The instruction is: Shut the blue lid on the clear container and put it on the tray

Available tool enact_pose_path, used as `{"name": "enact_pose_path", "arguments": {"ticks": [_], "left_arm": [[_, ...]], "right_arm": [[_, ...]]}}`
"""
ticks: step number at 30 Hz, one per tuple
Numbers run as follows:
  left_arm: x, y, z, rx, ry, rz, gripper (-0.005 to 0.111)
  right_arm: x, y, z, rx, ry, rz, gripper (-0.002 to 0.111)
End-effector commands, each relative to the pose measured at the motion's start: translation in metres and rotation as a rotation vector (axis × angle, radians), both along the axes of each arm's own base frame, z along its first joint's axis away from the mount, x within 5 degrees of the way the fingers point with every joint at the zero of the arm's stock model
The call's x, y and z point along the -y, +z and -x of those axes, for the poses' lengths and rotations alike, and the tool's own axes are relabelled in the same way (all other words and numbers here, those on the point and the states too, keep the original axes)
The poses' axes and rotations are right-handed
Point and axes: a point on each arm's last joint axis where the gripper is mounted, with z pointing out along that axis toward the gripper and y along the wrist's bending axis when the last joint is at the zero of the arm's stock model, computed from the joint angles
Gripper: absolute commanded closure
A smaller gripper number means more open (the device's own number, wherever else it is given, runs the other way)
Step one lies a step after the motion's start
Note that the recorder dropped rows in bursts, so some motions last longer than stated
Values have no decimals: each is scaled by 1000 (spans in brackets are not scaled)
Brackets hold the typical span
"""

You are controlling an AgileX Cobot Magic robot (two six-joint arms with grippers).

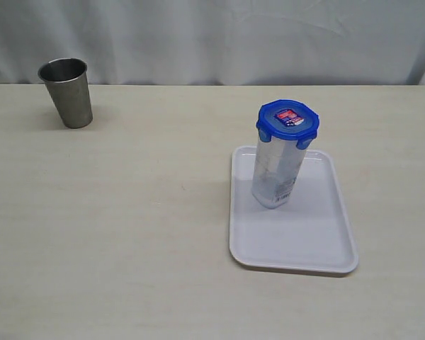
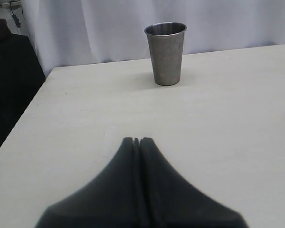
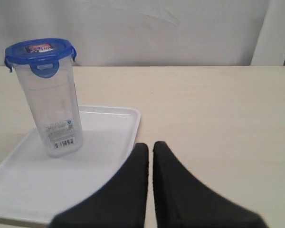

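Note:
The clear container (image 1: 275, 173) stands upright on the white tray (image 1: 319, 241), toward its back left. The blue lid (image 1: 287, 119) sits on top of it with its flaps folded down. In the right wrist view the clear container (image 3: 51, 109) with the blue lid (image 3: 38, 52) stands on the tray (image 3: 19, 185). My right gripper (image 3: 150, 145) is shut and empty, beside the tray's edge and well apart from the container. My left gripper (image 2: 137, 140) is shut and empty above bare table. Neither gripper shows in the exterior view.
A grey steel cup (image 1: 67, 92) stands upright at the back left of the beige table (image 1: 127, 234), also in the left wrist view as the steel cup (image 2: 166, 53). A white curtain (image 1: 212, 35) hangs behind the table. The table's side edge (image 2: 19, 118) shows beside a dark area.

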Motion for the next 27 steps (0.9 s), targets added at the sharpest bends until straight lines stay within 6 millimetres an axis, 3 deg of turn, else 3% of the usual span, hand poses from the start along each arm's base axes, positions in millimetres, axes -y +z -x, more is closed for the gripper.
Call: {"name": "enact_pose_path", "arguments": {"ticks": [1, 27], "left_arm": [[0, 0, 0, 12, 1, -3, 107], [0, 0, 0, 12, 1, -3, 107]], "right_arm": [[0, -3, 1, -23, 7, 38, 104], [0, -4, 1, -38, 9, 24, 104]]}}
